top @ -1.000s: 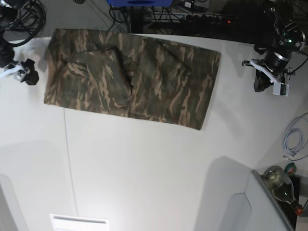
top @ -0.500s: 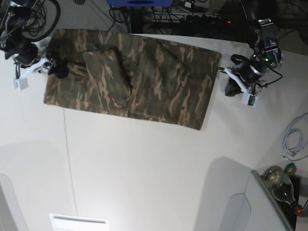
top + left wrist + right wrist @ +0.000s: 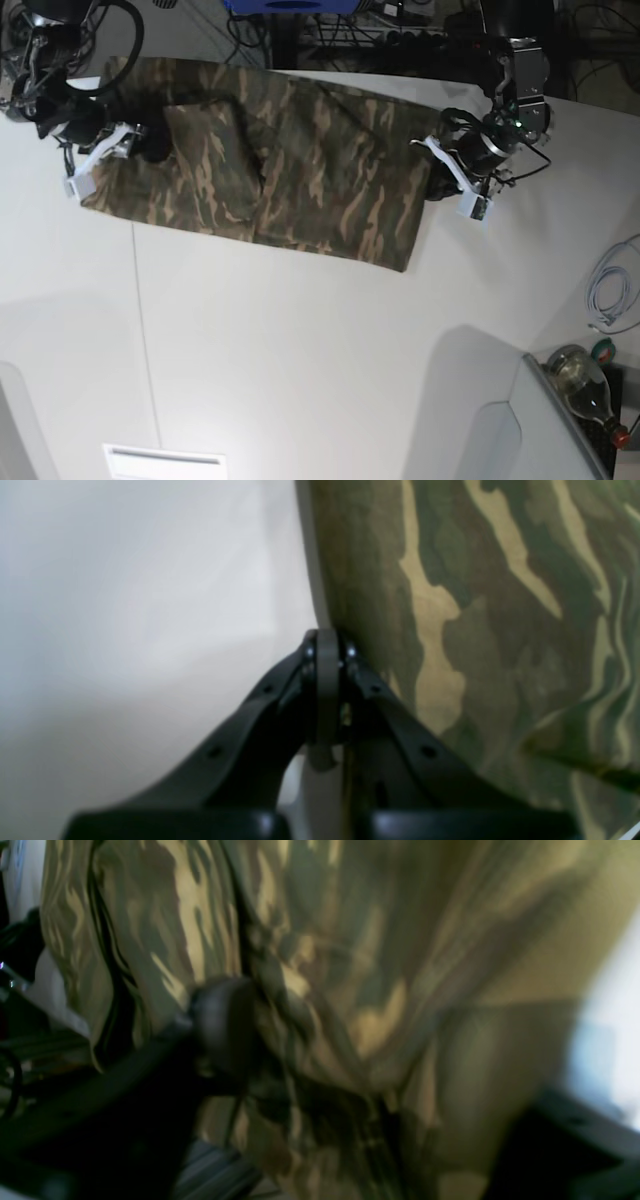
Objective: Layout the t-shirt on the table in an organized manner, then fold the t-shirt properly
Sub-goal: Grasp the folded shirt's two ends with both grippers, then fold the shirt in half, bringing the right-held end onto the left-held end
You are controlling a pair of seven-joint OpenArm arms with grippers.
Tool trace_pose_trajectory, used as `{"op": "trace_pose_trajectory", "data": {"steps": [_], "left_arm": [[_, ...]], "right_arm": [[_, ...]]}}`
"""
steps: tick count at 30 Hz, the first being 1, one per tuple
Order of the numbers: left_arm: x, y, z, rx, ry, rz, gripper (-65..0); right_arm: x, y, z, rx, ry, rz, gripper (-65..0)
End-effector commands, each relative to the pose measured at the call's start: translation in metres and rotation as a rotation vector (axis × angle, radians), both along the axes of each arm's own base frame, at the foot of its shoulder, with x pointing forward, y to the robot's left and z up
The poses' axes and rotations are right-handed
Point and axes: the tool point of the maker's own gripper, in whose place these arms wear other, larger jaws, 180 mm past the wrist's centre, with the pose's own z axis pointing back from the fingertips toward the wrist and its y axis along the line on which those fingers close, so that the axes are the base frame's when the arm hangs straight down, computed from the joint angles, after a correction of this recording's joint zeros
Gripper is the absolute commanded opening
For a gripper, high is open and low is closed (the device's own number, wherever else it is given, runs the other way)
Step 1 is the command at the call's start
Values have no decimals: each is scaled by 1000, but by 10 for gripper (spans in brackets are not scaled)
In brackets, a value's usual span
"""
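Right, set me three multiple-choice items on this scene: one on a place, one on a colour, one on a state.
1. In the base view, where is the left gripper?
A. At the edge of the t-shirt on that view's right
B. At the near edge of the table
C. Off the table, among the cables

2. What colour is the table?
A. Black
B. White
C. Blue

3. How do the left gripper's fingers stand?
A. Spread wide
B. Out of every view
C. Shut together

Key:
1 A, the base view shows it right at the cloth's edge.
2 B, bare white tabletop surrounds the t-shirt.
3 C, the left wrist view shows the tips meeting with no gap.
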Motion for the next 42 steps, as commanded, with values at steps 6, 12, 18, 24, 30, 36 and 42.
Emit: {"op": "trace_pose_trajectory", "data": {"steps": [6,12,18,24,30,36,42], "left_arm": [[6,-23,4,-43,-14,-12,-650],[1,-66,2,-78,-3,-113,-650],[1,-101,-1,-57,-5,-174,-650],[8,-132,6,-85,-25,-220,-650],[14,-143,12,-102,-41,-222,-650],[16,-143,13,-98,-47,-226,-650],[17,-141,13,-94,-47,-224,-650]], "right_arm": [[28,-25,14,-69,-4,53,-612],[66,-42,40,-120,-16,48,-647],[82,-47,75,-188,-41,44,-648],[84,-16,91,-188,-67,80,-648],[76,43,110,-199,-152,243,-648],[73,82,111,-136,-161,273,-648],[72,115,112,-88,-155,290,-648]]}}
